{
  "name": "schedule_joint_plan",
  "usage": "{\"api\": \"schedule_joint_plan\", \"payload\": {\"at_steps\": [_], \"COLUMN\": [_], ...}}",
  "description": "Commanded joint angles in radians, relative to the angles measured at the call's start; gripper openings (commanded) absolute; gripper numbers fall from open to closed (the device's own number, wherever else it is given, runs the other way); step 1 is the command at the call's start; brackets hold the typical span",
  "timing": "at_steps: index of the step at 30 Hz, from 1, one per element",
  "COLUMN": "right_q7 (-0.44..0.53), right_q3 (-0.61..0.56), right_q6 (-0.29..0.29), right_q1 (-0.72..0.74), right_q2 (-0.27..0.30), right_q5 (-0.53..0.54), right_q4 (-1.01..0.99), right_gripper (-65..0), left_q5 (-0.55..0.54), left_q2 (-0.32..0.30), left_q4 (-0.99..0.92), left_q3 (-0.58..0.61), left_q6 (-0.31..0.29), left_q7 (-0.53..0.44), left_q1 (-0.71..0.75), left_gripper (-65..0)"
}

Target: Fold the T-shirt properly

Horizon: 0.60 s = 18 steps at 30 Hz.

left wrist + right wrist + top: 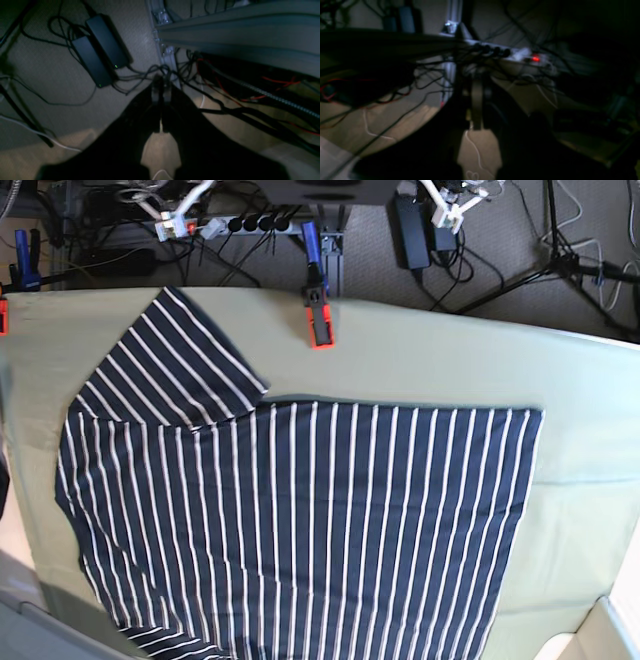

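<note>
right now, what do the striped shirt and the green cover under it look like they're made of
T-shirt: looks like soft knit cloth, matte navy with thin white stripes; it lies limp and flat, and the sleeve drapes at an angle. Table cloth: looks like thin woven fabric, plain pale green and matte, with faint creases; an orange clamp pins it at the far edge. Exact fibres cannot be told.

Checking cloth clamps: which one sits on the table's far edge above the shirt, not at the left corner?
The orange clamp with the blue handle, mid far edge, just beyond the T-shirt. The others, orange and blue, sit at the far-left corner.
</note>
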Motion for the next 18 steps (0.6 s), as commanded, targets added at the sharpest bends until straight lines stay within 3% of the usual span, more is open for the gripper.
{"api": "schedule_joint_plan", "payload": {"at_steps": [1,6,10,15,18], "right_q7": [0.011,0.011,0.011,-0.002,-0.106], "right_q3": [0.003,0.004,0.042,0.190,0.297], "right_q6": [0.038,0.037,0.038,0.038,0.037], "right_q1": [-0.049,-0.249,-0.392,-0.501,-0.504], "right_q2": [0.029,0.134,0.201,0.219,0.219], "right_q5": [0.024,0.122,0.195,0.326,0.473], "right_q4": [0.058,0.356,0.613,0.883,0.974], "right_gripper": [-65.0,-65.0,-65.0,-65.0,-65.0], "left_q5": [-0.007,-0.013,-0.111,-0.164,-0.164], "left_q2": [-0.019,-0.072,-0.120,-0.169,-0.188], "left_q4": [0.042,0.279,0.492,0.782,0.948], "left_q3": [-0.018,-0.146,-0.237,-0.351,-0.415], "left_q6": [-0.017,-0.028,-0.121,-0.138,-0.138], "left_q7": [-0.007,0.000,0.038,0.112,0.179], "left_q1": [0.035,0.182,0.297,0.432,0.490], "left_gripper": [-65.0,-65.0,-65.0,-65.0,-65.0]}}
